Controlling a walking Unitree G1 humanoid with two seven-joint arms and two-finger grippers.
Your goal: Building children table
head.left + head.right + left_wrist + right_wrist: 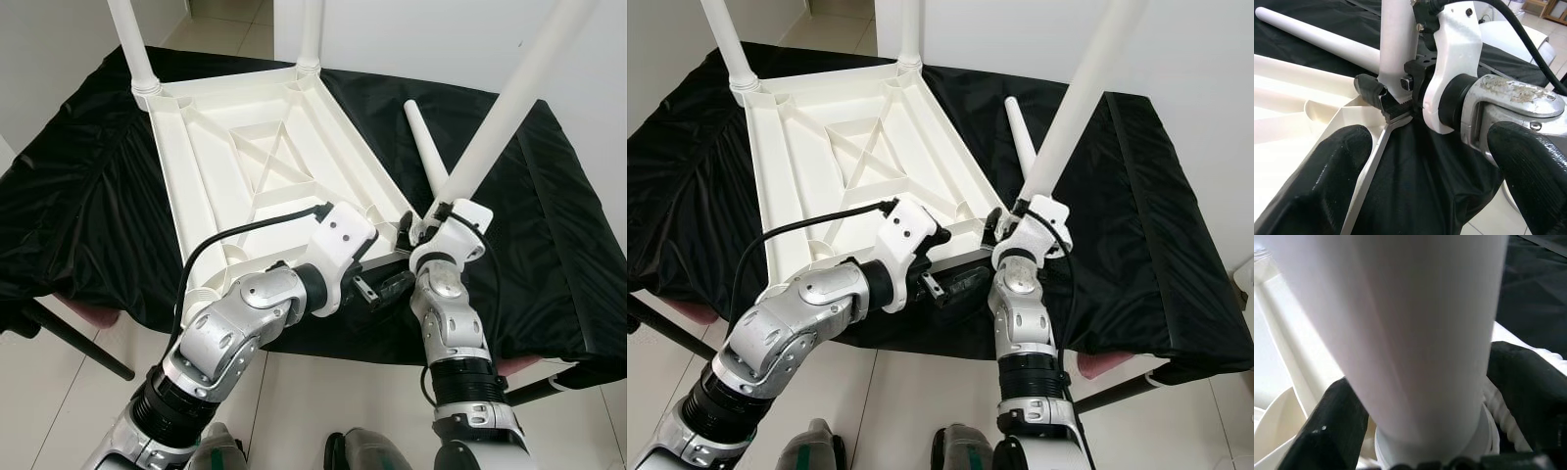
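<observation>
Your white tabletop (265, 157) is lying upside down on the counter (88, 196), which is draped in a black cloth, and its ribbed underside is facing the camera across the middle and upper left of the head view. Two legs are already standing in its far corner sockets: the far left leg (130, 44) at the upper left of the frame and the far right leg (311, 34) at the top centre. A loose leg (425, 147) is lying flat on the cloth, just right of the tabletop's right edge.

Your right gripper (1393, 98) is sitting at the tabletop's near right corner, lower centre-right in the head view, with its jaws open around the base of another leg (509, 98). That leg is slanting up and away toward the upper right of the frame. In the right wrist view its lower end is sitting at a round white socket (1484, 431), though the blur is too heavy to tell you how far in it is.

Your left gripper (387, 286) is reaching in from the lower left, just beside the right wrist and near the tabletop's near edge. Its fingers (1317, 181) are spread apart, grasping nothing.
</observation>
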